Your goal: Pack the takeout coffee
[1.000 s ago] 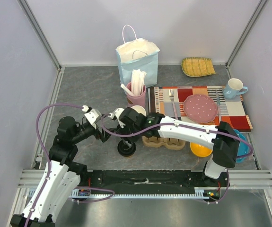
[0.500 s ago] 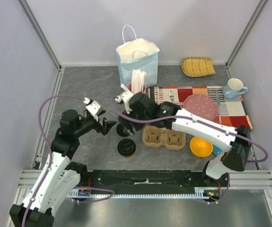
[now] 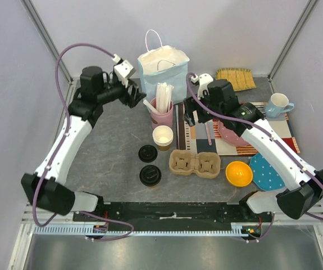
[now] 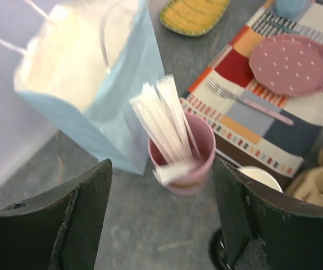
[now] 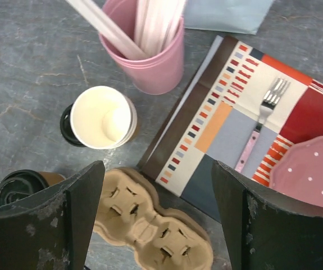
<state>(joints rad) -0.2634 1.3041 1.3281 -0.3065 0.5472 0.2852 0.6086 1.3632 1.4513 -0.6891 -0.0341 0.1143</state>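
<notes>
Takeout coffee (image 3: 150,175) stood lidded on the table (image 3: 105,146), at 9 o'clock of the cup carrier (image 3: 195,164) and 6 o'clock of the loose lid (image 3: 148,152). Left gripper (image 3: 134,95): jaws wide, empty, 9 o'clock of the paper bag (image 3: 162,70). Right gripper (image 3: 194,112): jaws wide, empty, 3 o'clock of the pink cup (image 3: 162,115).

My left arm (image 3: 66,140) and right arm (image 3: 273,146) wear white shells over black joint housings, and I see a purple cable (image 3: 66,53) looping along each. Each wrist carries a small white camera block (image 3: 122,68). Left gripper (image 3: 136,97) and right gripper (image 3: 192,112) have broad matte-black fingers (image 5: 49,225), scuffed pale at the edges
</notes>
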